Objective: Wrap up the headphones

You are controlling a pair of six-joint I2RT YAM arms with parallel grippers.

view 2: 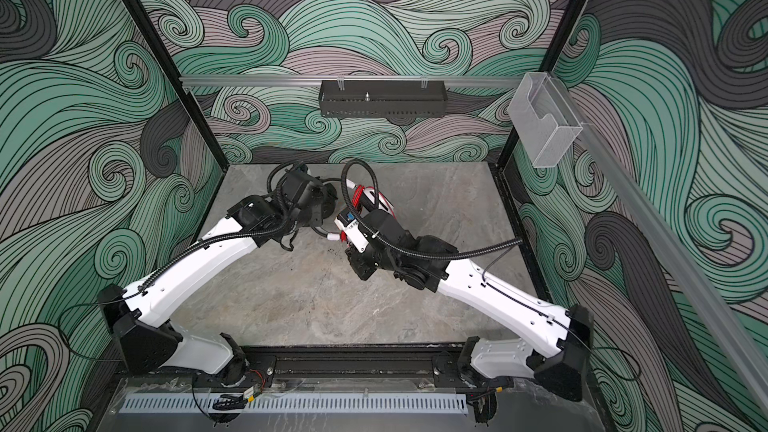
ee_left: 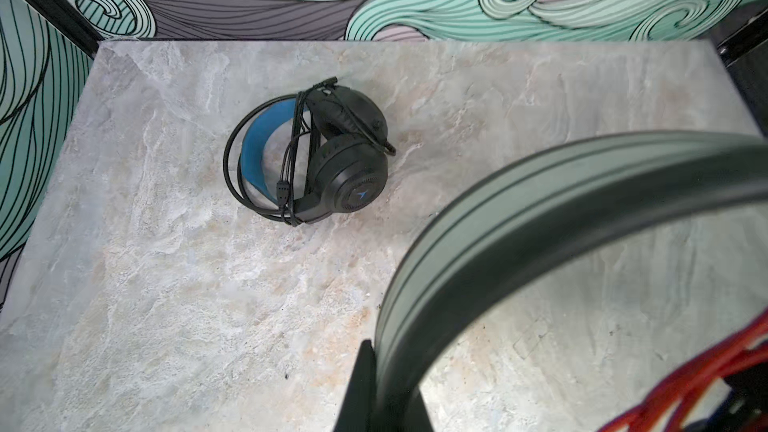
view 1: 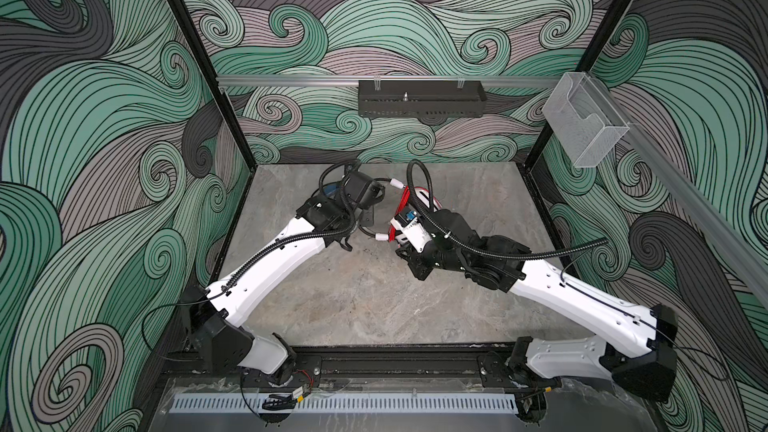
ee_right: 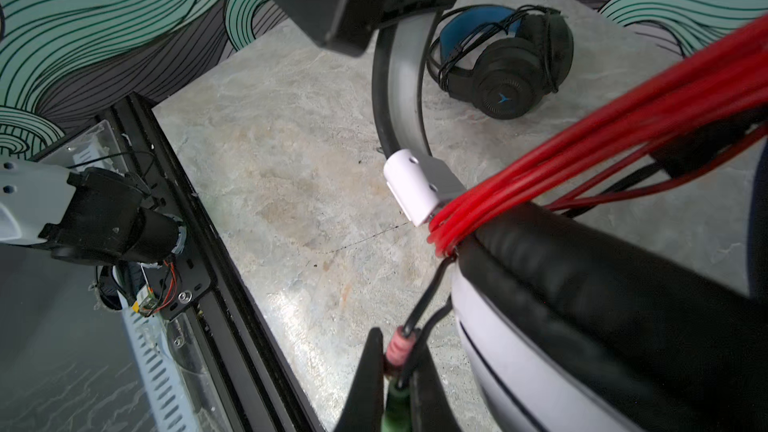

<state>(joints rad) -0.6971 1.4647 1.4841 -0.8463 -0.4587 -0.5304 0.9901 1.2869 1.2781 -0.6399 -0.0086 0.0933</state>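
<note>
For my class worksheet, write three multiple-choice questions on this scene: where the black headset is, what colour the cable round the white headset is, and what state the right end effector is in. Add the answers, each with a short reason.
1. The black headset is:
A. lying on the table
B. lifted in the air
C. out of sight

2. The cable wound round the white headset is:
A. blue
B. green
C. red

3. The right end effector is:
A. wide open
B. shut on the plugs
C. shut on the black headset

Answers:
1 A: it rests flat on the stone top, its own cable wound round it.
2 C: red loops run in a bundle across the ear cup.
3 B: the pink and green plugs sit clamped in it.
</note>
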